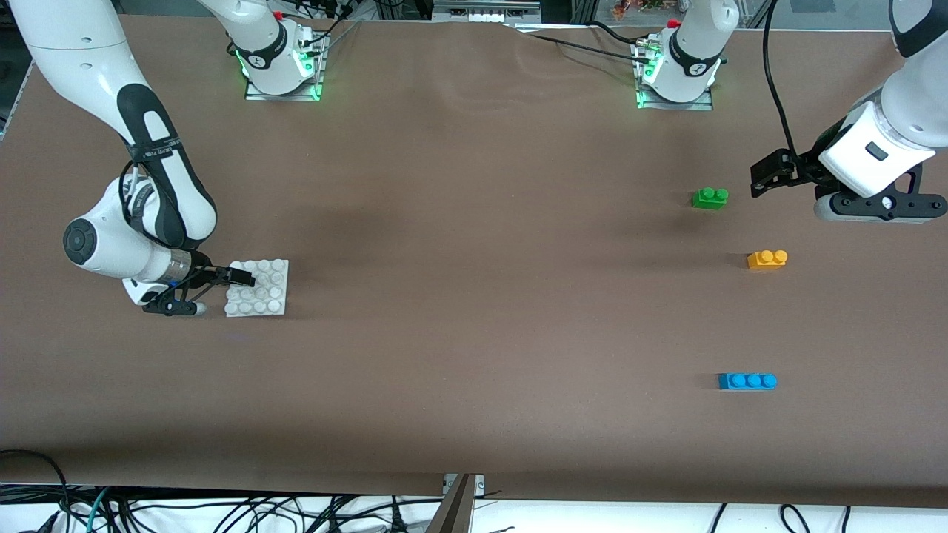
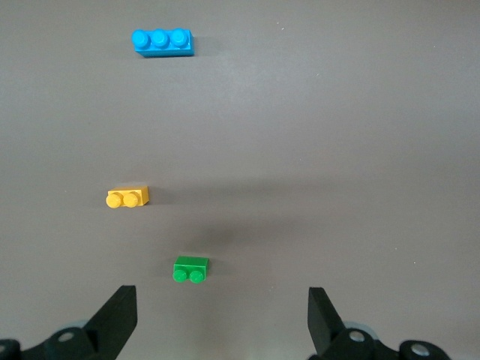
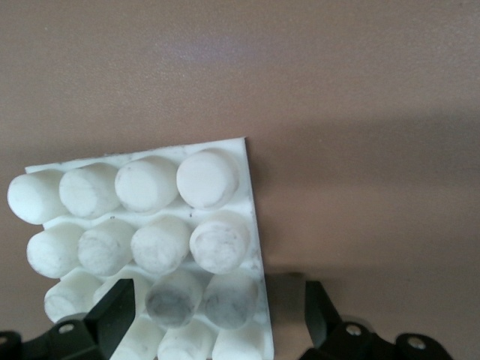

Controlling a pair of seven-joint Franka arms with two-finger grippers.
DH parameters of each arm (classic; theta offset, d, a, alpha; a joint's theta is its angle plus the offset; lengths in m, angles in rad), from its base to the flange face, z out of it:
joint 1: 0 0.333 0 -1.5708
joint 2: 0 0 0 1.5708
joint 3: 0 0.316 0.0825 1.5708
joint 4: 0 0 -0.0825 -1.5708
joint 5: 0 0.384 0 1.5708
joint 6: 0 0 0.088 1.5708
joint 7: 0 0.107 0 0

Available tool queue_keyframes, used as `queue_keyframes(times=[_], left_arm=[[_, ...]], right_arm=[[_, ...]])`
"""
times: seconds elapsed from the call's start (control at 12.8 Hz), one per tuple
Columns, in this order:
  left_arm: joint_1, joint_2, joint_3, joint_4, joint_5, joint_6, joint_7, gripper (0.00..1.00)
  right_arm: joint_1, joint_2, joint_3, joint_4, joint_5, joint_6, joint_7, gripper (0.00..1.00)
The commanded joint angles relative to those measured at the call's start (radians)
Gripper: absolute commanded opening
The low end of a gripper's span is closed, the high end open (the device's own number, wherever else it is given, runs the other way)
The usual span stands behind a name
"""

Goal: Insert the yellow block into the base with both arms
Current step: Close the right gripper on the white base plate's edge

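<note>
Yellow block (image 1: 767,259) sits on the brown desk (image 1: 474,296) toward the left arm's end, between green brick (image 1: 709,198) and blue brick (image 1: 747,381) – front view. Base (image 1: 257,288) lies toward the right arm's end, right claw (image 1: 235,277) low over its edge. Left claw (image 1: 766,174) hangs near the green brick. Left wrist: fingers (image 2: 120,315) wide, nothing between. Right wrist: fingers (image 3: 321,309) spread wide – straddling the base's edge.

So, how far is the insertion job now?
Nothing is inserted yet. The yellow block lies untouched between the green brick and blue brick. The open right gripper is at the base; the open left gripper hovers near the green brick. Grasping and insertion remain.
</note>
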Motion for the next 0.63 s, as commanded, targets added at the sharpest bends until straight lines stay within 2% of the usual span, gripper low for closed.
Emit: queue_keyframes(times=[0.0, 0.23, 0.31, 0.47, 0.55], left_arm=[[0.003, -0.005, -0.005, 0.007, -0.003, -0.003, 0.012, 1.00], [0.003, -0.006, -0.006, 0.005, -0.003, -0.006, 0.011, 1.00], [0.003, -0.006, -0.006, 0.007, -0.003, -0.004, 0.011, 1.00], [0.003, -0.006, -0.006, 0.005, -0.003, -0.009, 0.011, 1.00], [0.003, -0.006, -0.006, 0.005, -0.003, -0.009, 0.011, 1.00]], right_arm=[[-0.013, 0.018, 0.010, 0.022, 0.026, 0.004, -0.033, 1.00], [-0.013, 0.029, 0.010, 0.029, 0.026, 0.002, -0.036, 0.99], [-0.013, 0.029, 0.012, 0.029, 0.026, 0.001, -0.036, 0.95], [-0.011, 0.029, 0.012, 0.029, 0.026, -0.001, -0.036, 0.76], [-0.011, 0.029, 0.013, 0.029, 0.026, -0.001, -0.035, 0.73]])
